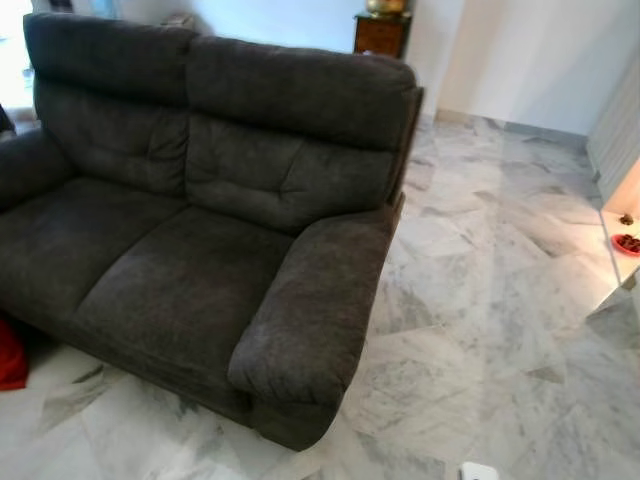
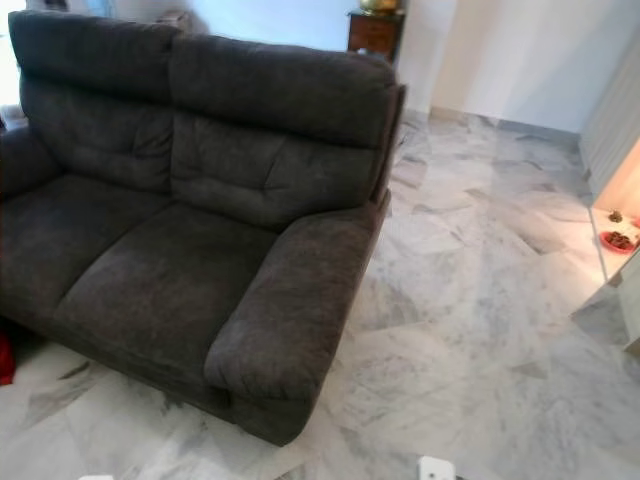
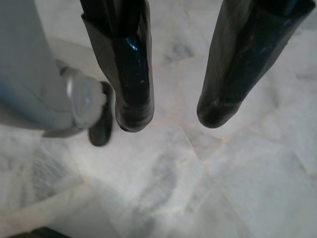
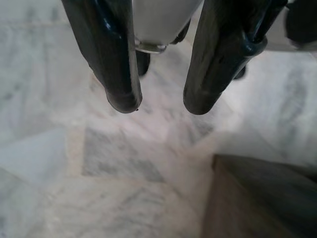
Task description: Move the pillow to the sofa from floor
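White-and-grey marble floor (image 1: pixel 480 330) throughout, veined tiles laid diagonally. Dark wooden cabinet (image 1: pixel 381 33) at back against white wall (image 1: pixel 530 50), brass-coloured object (image 1: pixel 385 6) on top, cut off by frame edge. Pale skirting along wall base. Low lit shelf (image 2: pixel 605 230) at right edge, red dish (image 2: pixel 619 241) on it with dark contents, small item just behind, too small to identify. Small white part of robot's own arm at bottom edge, partly cropped. Bright window area at upper left corner, washed out. Wrist views: same marble, grey veins, blurred; dark grey patch in one corner, unclear.
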Controlling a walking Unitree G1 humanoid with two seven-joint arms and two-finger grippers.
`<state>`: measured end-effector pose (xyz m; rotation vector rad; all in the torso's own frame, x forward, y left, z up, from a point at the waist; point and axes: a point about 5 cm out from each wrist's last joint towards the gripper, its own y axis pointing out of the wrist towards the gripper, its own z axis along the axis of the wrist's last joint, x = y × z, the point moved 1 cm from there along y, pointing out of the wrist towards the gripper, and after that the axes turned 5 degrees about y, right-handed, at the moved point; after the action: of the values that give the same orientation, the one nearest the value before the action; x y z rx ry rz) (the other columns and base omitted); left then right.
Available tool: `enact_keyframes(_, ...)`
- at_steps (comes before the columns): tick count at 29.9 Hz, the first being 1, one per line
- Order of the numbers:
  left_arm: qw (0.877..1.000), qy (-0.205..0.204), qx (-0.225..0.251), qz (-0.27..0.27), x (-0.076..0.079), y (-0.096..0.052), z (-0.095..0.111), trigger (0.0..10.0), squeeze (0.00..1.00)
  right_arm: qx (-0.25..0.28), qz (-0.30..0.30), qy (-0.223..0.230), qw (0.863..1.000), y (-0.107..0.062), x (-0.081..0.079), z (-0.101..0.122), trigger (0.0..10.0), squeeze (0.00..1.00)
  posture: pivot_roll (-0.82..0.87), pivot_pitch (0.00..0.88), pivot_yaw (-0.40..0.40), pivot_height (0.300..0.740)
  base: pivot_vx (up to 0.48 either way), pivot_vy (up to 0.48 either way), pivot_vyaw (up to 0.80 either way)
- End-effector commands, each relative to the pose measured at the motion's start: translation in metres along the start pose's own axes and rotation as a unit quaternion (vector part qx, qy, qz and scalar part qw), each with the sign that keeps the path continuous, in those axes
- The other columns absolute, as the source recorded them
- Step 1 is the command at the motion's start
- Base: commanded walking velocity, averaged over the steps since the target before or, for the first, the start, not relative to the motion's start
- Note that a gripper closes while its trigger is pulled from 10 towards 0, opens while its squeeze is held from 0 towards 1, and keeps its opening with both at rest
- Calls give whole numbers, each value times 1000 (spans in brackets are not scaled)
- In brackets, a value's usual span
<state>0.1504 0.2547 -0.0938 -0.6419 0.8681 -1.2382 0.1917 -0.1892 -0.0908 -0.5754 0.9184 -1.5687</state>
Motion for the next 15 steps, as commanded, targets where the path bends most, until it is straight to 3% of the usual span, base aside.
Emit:
enact_keyframes(1, 1000, 2, -10, -7, 5, -1, -5, 10000, 0, -4, -15, 4, 1000, -2, 12, -3, 10000, 0, 37, 60, -5, 740, 0, 345, 0)
enact_keyframes(15, 1000, 1, -10, -7, 6, -1, -5, 10000, 0, -6, -15, 8, 1000, -2, 12, -4, 10000, 0, 36, 61, -5, 740, 0, 341, 0)
